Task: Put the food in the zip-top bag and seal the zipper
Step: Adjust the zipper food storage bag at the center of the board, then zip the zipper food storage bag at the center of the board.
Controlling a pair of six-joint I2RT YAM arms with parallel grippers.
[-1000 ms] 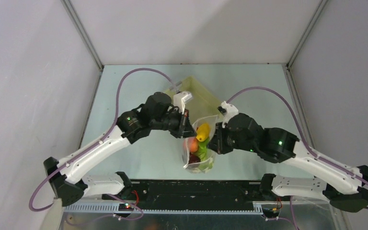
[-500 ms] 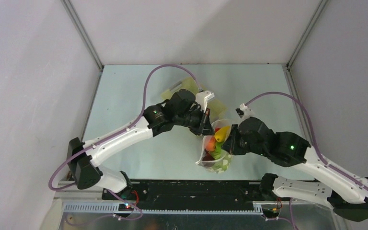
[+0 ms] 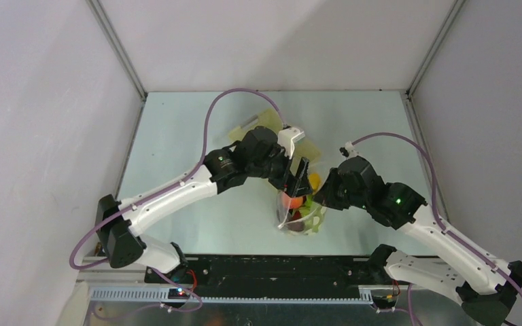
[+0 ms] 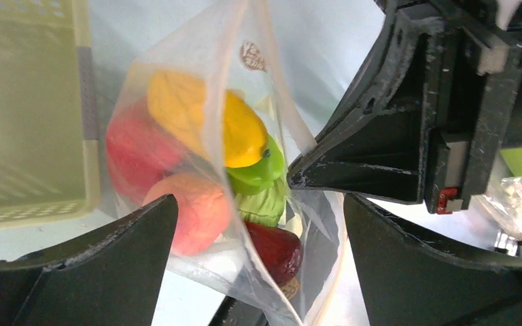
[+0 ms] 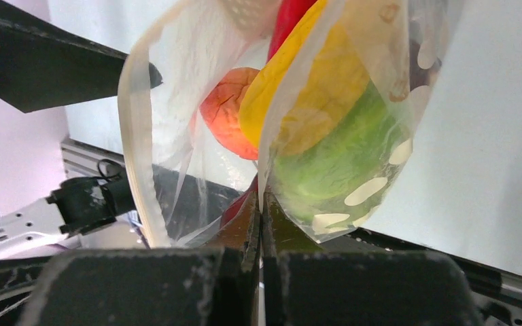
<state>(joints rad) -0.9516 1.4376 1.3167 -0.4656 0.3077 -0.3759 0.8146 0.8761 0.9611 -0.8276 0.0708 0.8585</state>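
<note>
close to the front edge of the table (image 3: 177, 136) is the zip-top bag (image 3: 298, 219), with the food inside: we see a thick yellow piece (image 5: 312, 88), a peach (image 4: 192, 212), a pale green vegetable (image 5: 340, 163) and a dark red apple (image 4: 273, 248). at the bag's 2 o'clock the right gripper (image 5: 262, 202) is pinched tight on its edge. at 12 o'clock the left gripper (image 3: 300, 178) is spread wide, a finger on either side of the bag, clamping nothing. farther off, at 11 o'clock, sits the pale yellow basket (image 3: 270, 119).
</note>
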